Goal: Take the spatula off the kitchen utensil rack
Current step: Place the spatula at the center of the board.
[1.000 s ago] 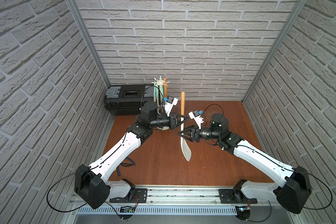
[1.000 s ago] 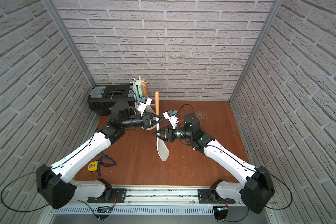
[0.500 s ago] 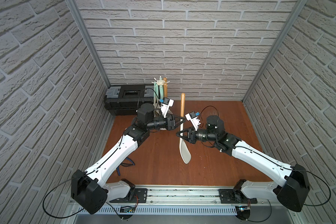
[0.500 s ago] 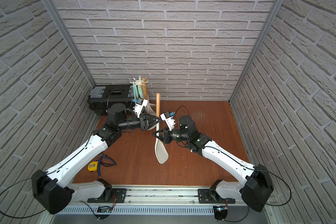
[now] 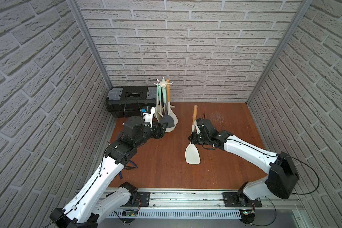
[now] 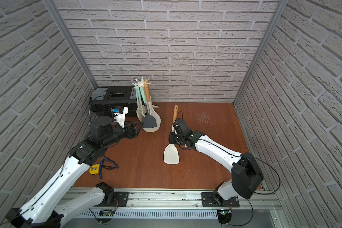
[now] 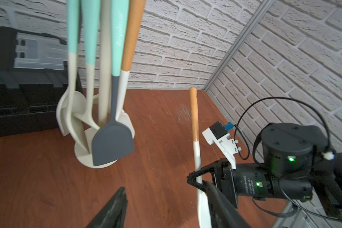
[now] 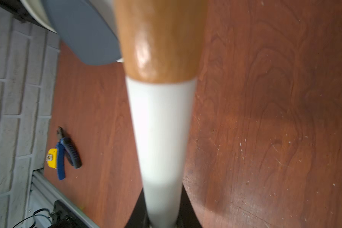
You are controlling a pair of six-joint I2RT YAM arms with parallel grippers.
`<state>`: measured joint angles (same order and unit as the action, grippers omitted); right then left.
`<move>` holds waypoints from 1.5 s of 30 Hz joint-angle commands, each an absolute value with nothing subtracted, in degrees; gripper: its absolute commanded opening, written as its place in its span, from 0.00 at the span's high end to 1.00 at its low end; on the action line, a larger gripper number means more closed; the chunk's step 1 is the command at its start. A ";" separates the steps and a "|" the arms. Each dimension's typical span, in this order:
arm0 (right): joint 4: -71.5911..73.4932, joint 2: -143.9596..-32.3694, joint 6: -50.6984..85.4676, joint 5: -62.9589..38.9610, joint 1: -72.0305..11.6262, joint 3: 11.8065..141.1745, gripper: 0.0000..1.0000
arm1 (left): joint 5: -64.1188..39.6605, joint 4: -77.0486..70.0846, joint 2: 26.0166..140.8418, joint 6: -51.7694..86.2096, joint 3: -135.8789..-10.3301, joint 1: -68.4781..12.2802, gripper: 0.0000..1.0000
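Observation:
The spatula (image 5: 193, 155), with a wooden handle and a cream blade, stands nearly upright away from the kitchen utensil rack (image 5: 163, 83), blade down over the table. My right gripper (image 5: 193, 136) is shut on its cream neck; in the right wrist view the spatula (image 8: 160, 118) runs out from between the jaws of the right gripper (image 8: 162, 219). My left gripper (image 5: 164, 126) is open and holds nothing, close to the utensils hanging on the rack. In the left wrist view the left gripper's fingers (image 7: 115, 209) stand wide apart. I cannot tell whether the blade touches the table.
Several utensils still hang on the rack, among them a grey turner (image 5: 167, 120). A black toolbox (image 5: 130, 98) stands at the back left against the wall. Blue-handled pliers (image 6: 107, 163) and a yellow tape measure (image 6: 93, 170) lie near the left arm.
The right gripper shut on the spatula. The left gripper opened, let go of the handle and drew back left towards the rack. The spatula moved slightly right.

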<state>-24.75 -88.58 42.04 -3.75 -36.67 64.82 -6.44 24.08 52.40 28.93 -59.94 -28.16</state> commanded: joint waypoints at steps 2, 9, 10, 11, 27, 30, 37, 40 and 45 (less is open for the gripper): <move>-27.92 -96.63 44.03 -4.71 -37.11 72.24 0.97 | -2.44 27.07 50.54 29.17 -56.56 -26.45 0.34; -29.46 -108.82 43.69 -8.47 -37.07 81.10 0.97 | -2.17 27.33 48.12 30.92 -52.88 -25.22 0.34; -30.23 -110.39 43.31 -8.47 -36.97 82.60 0.97 | -2.07 27.27 47.80 31.22 -52.38 -25.14 0.34; -30.92 -111.75 42.92 -8.48 -36.95 83.80 0.97 | -1.96 27.25 47.51 31.28 -51.91 -25.13 0.34; -32.16 -124.95 43.77 -11.03 -35.67 89.77 0.89 | -1.34 28.56 45.31 31.38 -48.94 -23.03 0.34; -32.58 -125.30 43.92 -10.64 -35.73 89.79 0.82 | -1.40 28.48 44.78 31.38 -48.56 -22.54 0.34; -33.38 -125.57 44.03 -10.04 -35.69 89.96 0.70 | -1.78 28.43 44.91 31.29 -48.34 -22.07 0.34; -33.35 -125.44 44.21 -9.83 -35.69 89.70 0.69 | -1.78 28.40 44.82 31.29 -47.99 -21.93 0.34; -33.44 -124.99 44.35 -9.54 -35.71 89.69 0.69 | -1.82 28.48 44.53 31.44 -47.63 -21.80 0.33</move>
